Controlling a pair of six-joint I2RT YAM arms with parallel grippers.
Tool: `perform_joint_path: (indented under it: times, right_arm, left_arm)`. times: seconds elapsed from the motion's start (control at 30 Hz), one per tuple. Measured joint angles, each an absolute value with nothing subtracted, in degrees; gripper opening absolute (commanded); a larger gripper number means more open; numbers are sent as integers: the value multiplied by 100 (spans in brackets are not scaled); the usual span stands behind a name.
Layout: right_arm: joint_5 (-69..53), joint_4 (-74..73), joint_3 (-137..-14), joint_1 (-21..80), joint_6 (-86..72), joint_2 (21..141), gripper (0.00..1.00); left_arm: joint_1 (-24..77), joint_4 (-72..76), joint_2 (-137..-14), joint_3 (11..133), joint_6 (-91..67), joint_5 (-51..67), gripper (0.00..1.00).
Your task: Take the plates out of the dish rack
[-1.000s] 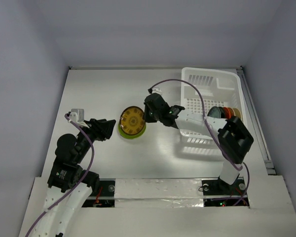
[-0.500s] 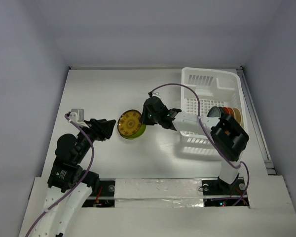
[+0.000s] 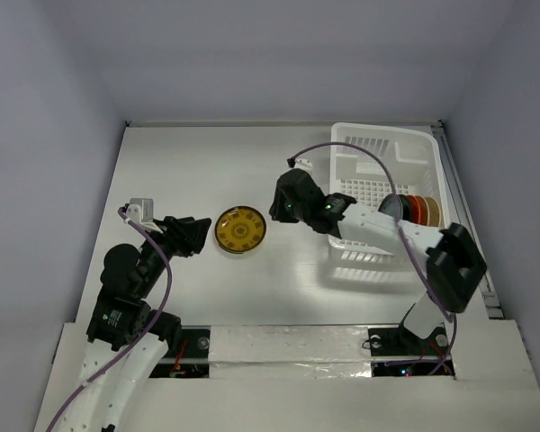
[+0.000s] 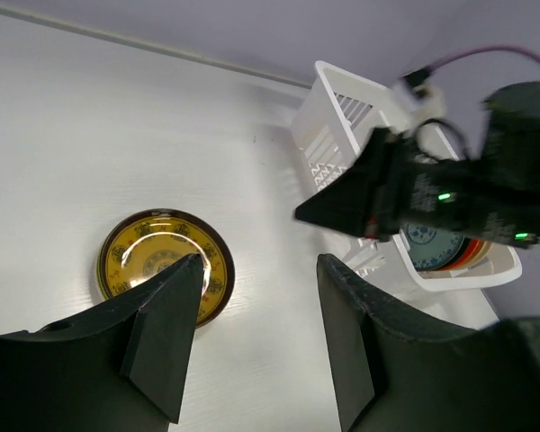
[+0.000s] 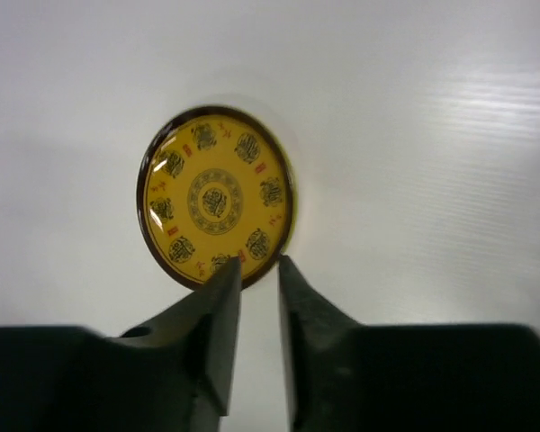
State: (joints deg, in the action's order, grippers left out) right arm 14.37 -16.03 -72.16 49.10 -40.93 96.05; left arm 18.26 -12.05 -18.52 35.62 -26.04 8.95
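A yellow patterned plate with a dark rim [image 3: 240, 230] lies flat on the table, left of the white dish rack [image 3: 382, 131]. It also shows in the right wrist view [image 5: 216, 198] and the left wrist view [image 4: 157, 261]. No lime green plate shows now. My right gripper [image 3: 276, 212] hangs just right of the plate, jaws a narrow gap apart with nothing between them [image 5: 256, 267]. My left gripper [image 3: 205, 233] is open and empty just left of the plate [image 4: 261, 265]. Several plates [image 3: 414, 209] stand on edge in the rack's right part, a blue-patterned one [image 4: 432, 247] in front.
The rack [image 4: 328, 117] sits at the table's back right, against the right rail [image 3: 468, 225]. My right arm reaches across the rack's front left corner. A taped strip runs along the near edge [image 3: 288, 342].
The yellow plate, held tilted over a lime green plate before, now lies flat and free. My right gripper has let go and drawn back to the right. The left arm has not moved.
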Motion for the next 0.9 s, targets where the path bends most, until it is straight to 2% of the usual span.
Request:
perform_joint_path:
  times: [0.13, 0.23, 0.33, 0.4, 0.43, 0.47, 0.5, 0.6, 0.67, 0.9]
  right_arm:
    - [2252, -2220, -7216, 4864, -4058, 8527, 0]
    - [2768, -2705, -7170, 4578, -4038, 7780, 0]
    - [3087, -3122, -6829, 3789, -3979, 7076, 0]
    - [3199, -3371, -6510, 3201, -3909, 6674, 9]
    - [3291, -3555, -6344, 2864, -3846, 6486, 16]
    - [3354, -3756, -6202, 2539, -3791, 6292, 36]
    - [3413, -3892, -6125, 2364, -3747, 6182, 41]
    - [3439, -4171, -6010, 1874, -3498, 5996, 43]
    - [3422, -4250, -6001, 1667, -3367, 6047, 40]
    - [3358, -4473, -6042, 1466, -3100, 6624, 37]
  left_arm:
    - [1826, -1205, -1846, 3562, -2604, 897, 50]
    - [1826, -1205, -1804, 3562, -2604, 899, 50]
    - [1828, -1199, -1732, 3562, -2604, 904, 50]
    - [1833, -1197, -1686, 3562, -2604, 906, 50]
    - [1848, -1190, -1664, 3562, -2604, 908, 50]
    - [1868, -1190, -1640, 3562, -2604, 915, 50]
    - [1883, -1190, -1616, 3562, -2604, 921, 50]
    - [1955, -1188, -1559, 3562, -2604, 923, 50]
    - [1994, -1188, -1527, 3562, -2604, 923, 51]
    - [2086, -1188, -1420, 3562, -2604, 915, 51]
